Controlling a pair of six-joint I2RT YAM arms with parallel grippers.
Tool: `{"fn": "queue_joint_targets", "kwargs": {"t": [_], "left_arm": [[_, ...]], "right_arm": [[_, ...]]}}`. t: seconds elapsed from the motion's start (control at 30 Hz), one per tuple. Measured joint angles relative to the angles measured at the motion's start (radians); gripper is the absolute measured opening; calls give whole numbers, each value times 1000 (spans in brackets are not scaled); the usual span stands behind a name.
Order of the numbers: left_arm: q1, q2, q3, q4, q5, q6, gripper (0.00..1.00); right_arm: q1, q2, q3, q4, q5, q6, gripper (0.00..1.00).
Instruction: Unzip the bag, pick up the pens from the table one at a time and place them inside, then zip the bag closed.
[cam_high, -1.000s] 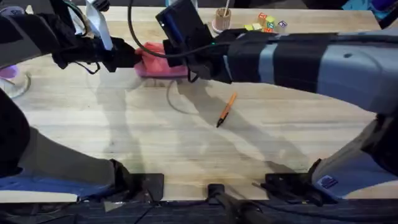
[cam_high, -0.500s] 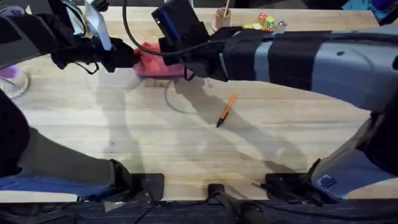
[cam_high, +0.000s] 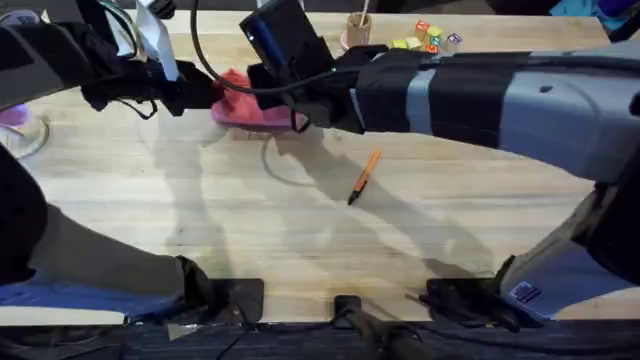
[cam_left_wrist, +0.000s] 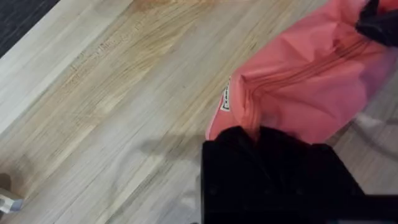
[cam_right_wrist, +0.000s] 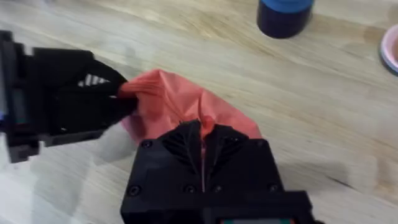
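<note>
The pink-red pencil pouch (cam_high: 243, 103) lay at the far side of the pale plank counter (cam_high: 250, 230), left of its middle, bunched and creased between the two arms. The left tool (cam_high: 213, 92) was clenched on the pouch's left end; in the left wrist view its black fingers (cam_left_wrist: 267, 149) pinched the fabric at the corner just beside a small white tag, with the zipper seam (cam_left_wrist: 292, 74) running away from them along the pouch. The right tool (cam_high: 297, 112), reaching across from the right, was closed on the zipper around the pouch's middle, and in the right wrist view its fingers (cam_right_wrist: 202, 134) met over the raised red fabric (cam_right_wrist: 180, 99) while the left tool (cam_right_wrist: 121, 99) held the far end. An orange pen with a black tip (cam_high: 362, 176) lay loose on the counter, well apart from the pouch, nearer the arms' bases and right of it. A blue cylindrical bottle (cam_right_wrist: 283, 15) stood beyond the pouch.
</note>
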Motion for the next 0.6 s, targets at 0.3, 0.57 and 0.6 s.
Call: {"fn": "queue_joint_targets", "kwargs": {"t": [0.3, 0.57, 0.6], "left_arm": [[0, 0, 2, -1, -5, 0, 42], [0, 0, 2, 5, -14, 1, 42], [0, 0, 2, 6, -14, 4, 42]], "right_arm": [[5, 0, 3, 43, -50, -1, 31], [34, 2, 3, 66, -112, 0, 31], [36, 2, 3, 65, -116, 0, 31]]}}
